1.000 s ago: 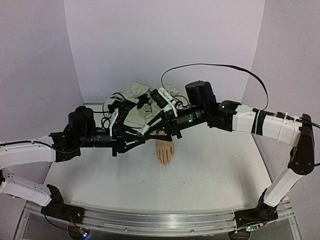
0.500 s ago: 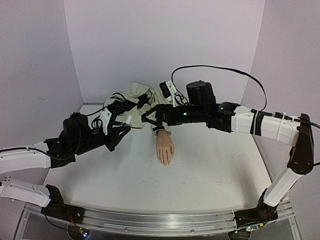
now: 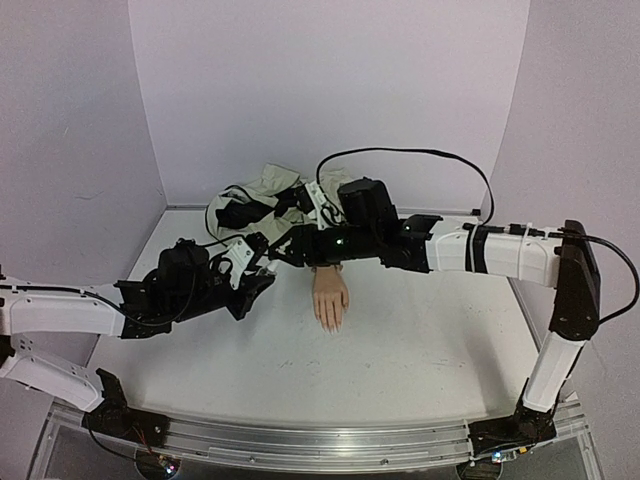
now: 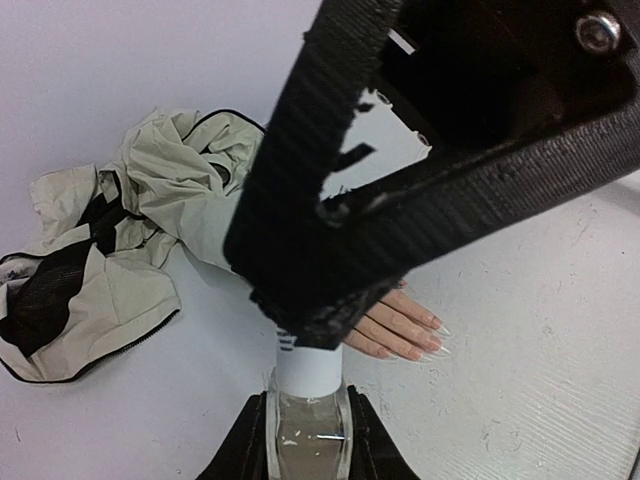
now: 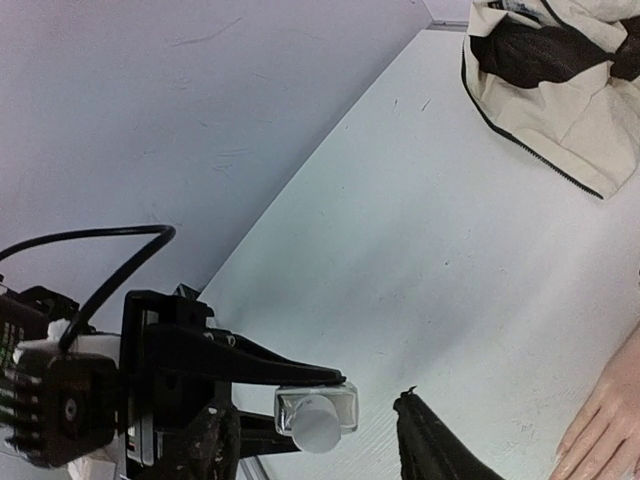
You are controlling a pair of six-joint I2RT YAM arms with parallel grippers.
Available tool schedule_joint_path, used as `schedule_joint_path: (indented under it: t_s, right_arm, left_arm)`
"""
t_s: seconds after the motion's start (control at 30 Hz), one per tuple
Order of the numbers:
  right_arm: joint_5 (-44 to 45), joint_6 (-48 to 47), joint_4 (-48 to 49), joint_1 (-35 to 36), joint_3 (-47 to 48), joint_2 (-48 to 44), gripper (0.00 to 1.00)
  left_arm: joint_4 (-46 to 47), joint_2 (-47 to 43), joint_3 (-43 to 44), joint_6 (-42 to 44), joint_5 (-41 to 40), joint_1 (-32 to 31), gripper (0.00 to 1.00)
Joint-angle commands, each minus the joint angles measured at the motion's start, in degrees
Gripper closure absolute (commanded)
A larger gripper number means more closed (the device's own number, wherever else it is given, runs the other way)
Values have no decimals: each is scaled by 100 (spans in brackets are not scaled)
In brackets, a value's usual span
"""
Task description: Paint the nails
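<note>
Nails (image 4: 432,338) on the peach mannequin hand (image 4: 395,325) look long, pointed, pale. My left end effector (image 4: 308,442) clamps a small bottle (image 4: 308,370); the right end effector (image 5: 312,440) stands apart.

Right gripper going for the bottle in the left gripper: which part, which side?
Grip the white cap, the only part of the bottle clear of the left gripper clamping its glass. Come in along its axis from the cap end, straddling the round sides.

The left arm (image 3: 60,312) reaches out low and inward, the left gripper (image 4: 308,432) clamped on a small bottle (image 4: 310,365). The right arm (image 3: 500,252) stretches leftward across; the right gripper (image 5: 312,408) hangs close above it, fingers apart
</note>
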Motion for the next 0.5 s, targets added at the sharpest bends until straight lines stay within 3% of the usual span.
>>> schedule_joint_path:
  t_s: [0.0,0.27,0.47]
  right_arm:
    - [87,70,346,40,121,-7,48]
    - [-135,59,449,40,48,92,58]
    - [-339,109,525,41,55,168,55]
  left_arm:
    - [246,1,355,23,-106,-84,100]
    - [248,-14,329,-137,-147,-150,100]
    - [246,-114,320,-153,-242,-172,100]
